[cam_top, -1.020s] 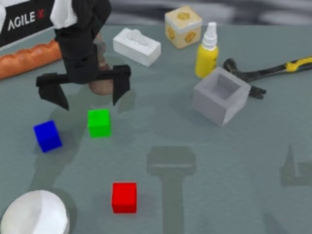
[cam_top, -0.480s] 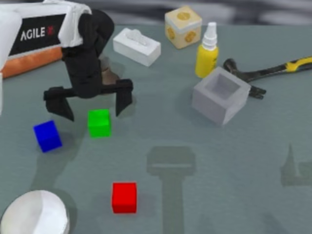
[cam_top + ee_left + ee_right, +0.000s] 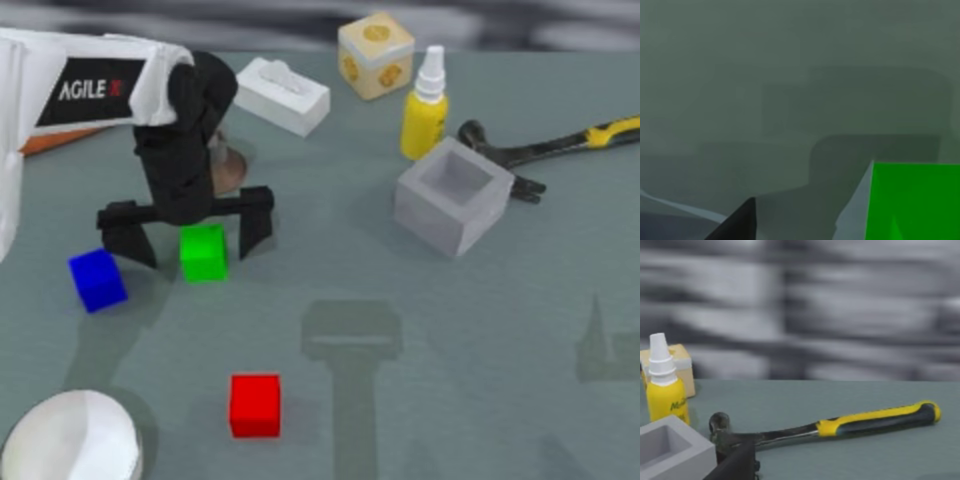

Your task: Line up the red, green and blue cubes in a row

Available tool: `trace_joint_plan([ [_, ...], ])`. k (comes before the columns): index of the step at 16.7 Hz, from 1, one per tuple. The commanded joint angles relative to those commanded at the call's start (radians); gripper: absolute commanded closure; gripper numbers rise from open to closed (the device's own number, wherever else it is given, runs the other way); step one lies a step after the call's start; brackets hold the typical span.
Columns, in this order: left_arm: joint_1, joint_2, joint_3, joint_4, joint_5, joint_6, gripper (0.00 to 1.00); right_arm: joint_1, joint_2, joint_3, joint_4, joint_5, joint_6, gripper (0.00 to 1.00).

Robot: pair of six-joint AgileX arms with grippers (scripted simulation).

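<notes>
Since the left tool (image 3: 188,228) hangs wide open, gripping nothing, straddling the green cube (image 3: 203,252) to the right of the blue cube (image 3: 97,279), an off-centre close could knock it sideways.

Behind the left arm (image 3: 185,150): an orange object (image 3: 55,142) and a brown object (image 3: 232,170), mostly hidden.

A green cube (image 3: 914,200) fills one corner of the left wrist view, resting on the grey-green table (image 3: 790,75). One dark fingertip (image 3: 737,222) juts in beside it, apart from it. Soft shadows lie across the table.
</notes>
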Motion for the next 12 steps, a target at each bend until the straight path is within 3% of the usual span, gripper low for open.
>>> trace_joint_plan([
  [12, 0.0, 0.0, 0.0, 0.0, 0.0, 0.0, 0.9, 0.0, 0.0, 0.0, 0.0, 0.0, 0.0, 0.0],
])
